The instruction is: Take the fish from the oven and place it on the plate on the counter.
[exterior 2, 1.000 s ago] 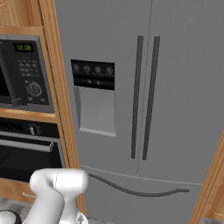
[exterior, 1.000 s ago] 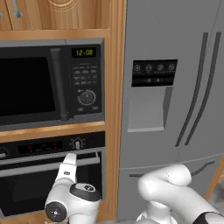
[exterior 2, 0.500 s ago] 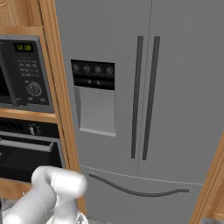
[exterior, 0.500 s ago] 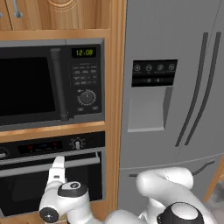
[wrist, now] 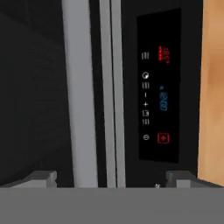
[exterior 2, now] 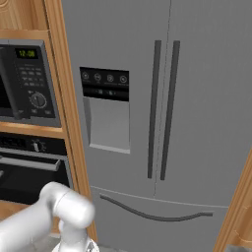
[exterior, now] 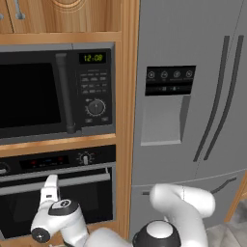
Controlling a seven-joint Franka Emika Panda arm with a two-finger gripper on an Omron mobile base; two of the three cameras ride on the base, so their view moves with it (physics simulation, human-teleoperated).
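Wooden cabinet column is carrying two appliances. Microwave is sitting on its upper shelf; oven is sitting built in below, door shut.

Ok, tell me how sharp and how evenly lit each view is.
Left base view: even flat light, microwave clock readable, no glare. Right base view: the same, fridge evenly grey. Hand view: oven door dark, handle soft-edged, panel digits blurred.
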